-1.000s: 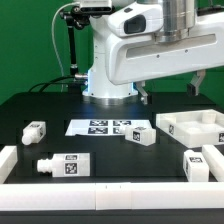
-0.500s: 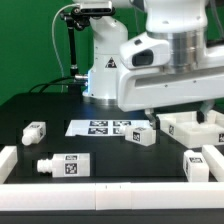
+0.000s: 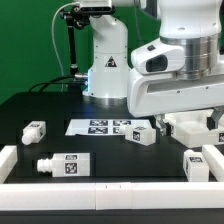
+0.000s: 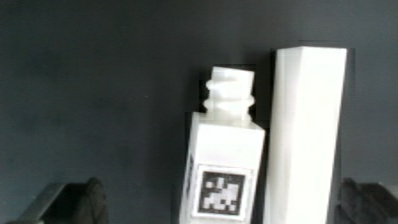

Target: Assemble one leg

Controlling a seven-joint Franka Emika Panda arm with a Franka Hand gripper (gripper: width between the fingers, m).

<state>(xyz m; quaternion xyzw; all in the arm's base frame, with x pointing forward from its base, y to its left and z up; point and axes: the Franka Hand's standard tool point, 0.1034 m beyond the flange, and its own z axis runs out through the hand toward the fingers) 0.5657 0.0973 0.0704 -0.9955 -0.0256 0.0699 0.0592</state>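
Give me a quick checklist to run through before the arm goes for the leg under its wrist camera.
1. Tool open: ok, fingers far apart.
2. Leg centred between the fingers: ok in the wrist view.
3. Leg's tag unobstructed: ok.
4. Room for a finger between leg and the white rail beside it: cannot tell, looks tight.
5. Tool height above leg: cannot tell.
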